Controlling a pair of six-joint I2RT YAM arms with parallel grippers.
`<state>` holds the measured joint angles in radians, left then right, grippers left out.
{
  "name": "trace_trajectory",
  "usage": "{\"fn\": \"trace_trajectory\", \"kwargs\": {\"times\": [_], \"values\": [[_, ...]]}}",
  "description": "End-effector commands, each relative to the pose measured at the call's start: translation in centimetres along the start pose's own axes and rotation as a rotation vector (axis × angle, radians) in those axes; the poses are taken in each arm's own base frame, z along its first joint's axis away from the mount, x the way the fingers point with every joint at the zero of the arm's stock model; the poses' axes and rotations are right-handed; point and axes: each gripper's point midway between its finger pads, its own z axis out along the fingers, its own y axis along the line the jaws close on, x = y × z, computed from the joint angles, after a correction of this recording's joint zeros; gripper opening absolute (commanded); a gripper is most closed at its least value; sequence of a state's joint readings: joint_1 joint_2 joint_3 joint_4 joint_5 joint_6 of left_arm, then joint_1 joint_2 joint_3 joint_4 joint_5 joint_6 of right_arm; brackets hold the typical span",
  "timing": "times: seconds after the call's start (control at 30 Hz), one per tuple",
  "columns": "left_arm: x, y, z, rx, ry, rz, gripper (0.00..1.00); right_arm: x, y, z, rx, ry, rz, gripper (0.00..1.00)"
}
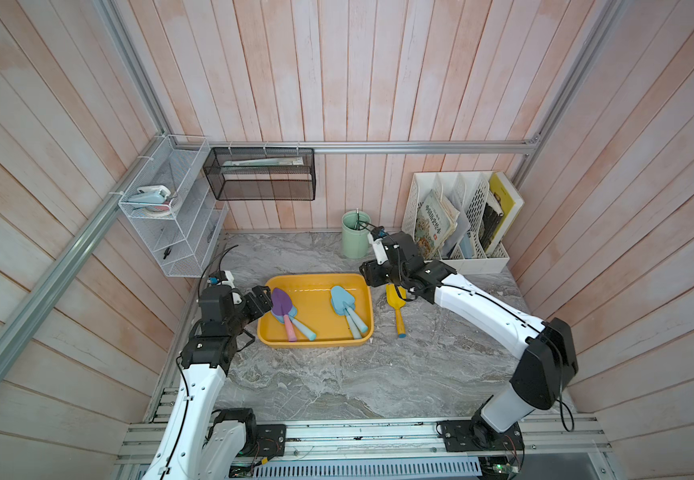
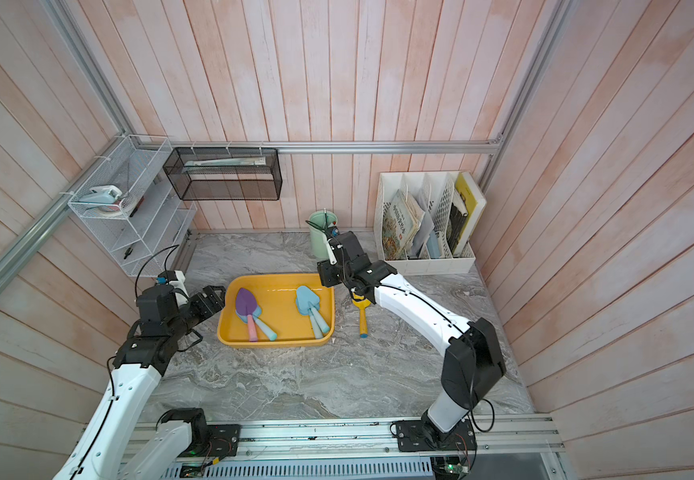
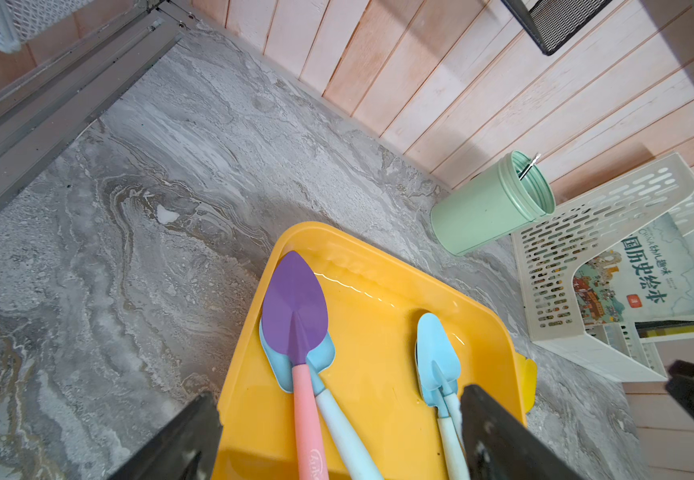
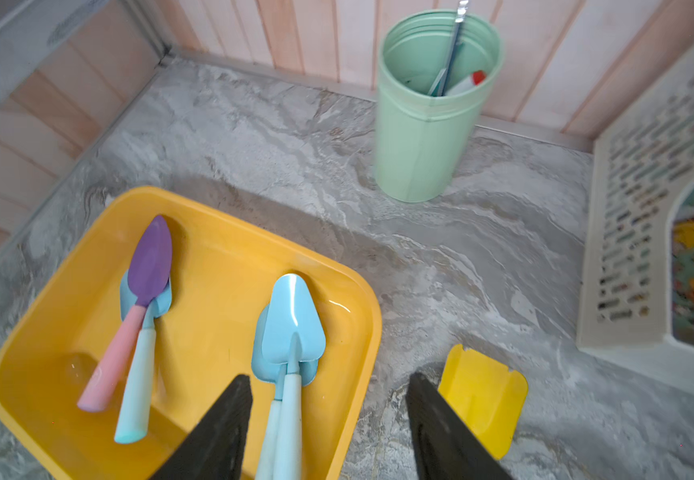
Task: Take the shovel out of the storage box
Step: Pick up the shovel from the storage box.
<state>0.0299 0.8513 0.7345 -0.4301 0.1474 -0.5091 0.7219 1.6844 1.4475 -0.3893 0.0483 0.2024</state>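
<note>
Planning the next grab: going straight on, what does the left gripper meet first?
Likely the left gripper meets the pink handle of the purple shovel in the storage box; depth unclear.

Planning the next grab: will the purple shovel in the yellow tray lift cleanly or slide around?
Probably stiff: the purple shovel holds a crisp blade shape. It lies on a blue shovel, so it may skid or nudge that one. Its smooth pink handle may slip.
</note>
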Motion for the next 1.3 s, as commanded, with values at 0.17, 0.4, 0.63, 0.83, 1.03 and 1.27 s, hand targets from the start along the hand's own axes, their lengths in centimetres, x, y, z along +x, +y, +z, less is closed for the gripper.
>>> {"fn": "trace_trajectory", "kwargs": {"times": [0.17, 0.4, 0.63, 0.83, 1.03, 1.27], "values": [[0.4, 0.3, 0.0, -0.011, 0.001, 0.002, 0.93, 10.7, 4.4, 5.6, -0.091, 0.386, -0.216, 0.54], [0.5, 0.6, 0.1, -0.021, 0.002, 0.003, 0.93, 13.6, 4.2, 6.8, -0.036, 0.445, -0.250, 0.53], [0.6, 0.5, 0.0, -0.014, 0.002, 0.007, 0.93, 15.8, 3.5, 7.9, 0.017, 0.499, -0.279, 0.52], [0.7, 0.6, 0.1, -0.014, 0.001, 0.005, 0.93, 17.0, 3.1, 8.7, 0.028, 0.514, -0.274, 0.52], [0.8, 0.7, 0.2, -0.017, 0.005, 0.005, 0.93, 17.6, 3.3, 9.3, 0.016, 0.522, -0.255, 0.50], [0.8, 0.7, 0.2, -0.020, 0.005, 0.006, 0.93, 17.3, 4.2, 9.6, -0.023, 0.505, -0.229, 0.21]]}}
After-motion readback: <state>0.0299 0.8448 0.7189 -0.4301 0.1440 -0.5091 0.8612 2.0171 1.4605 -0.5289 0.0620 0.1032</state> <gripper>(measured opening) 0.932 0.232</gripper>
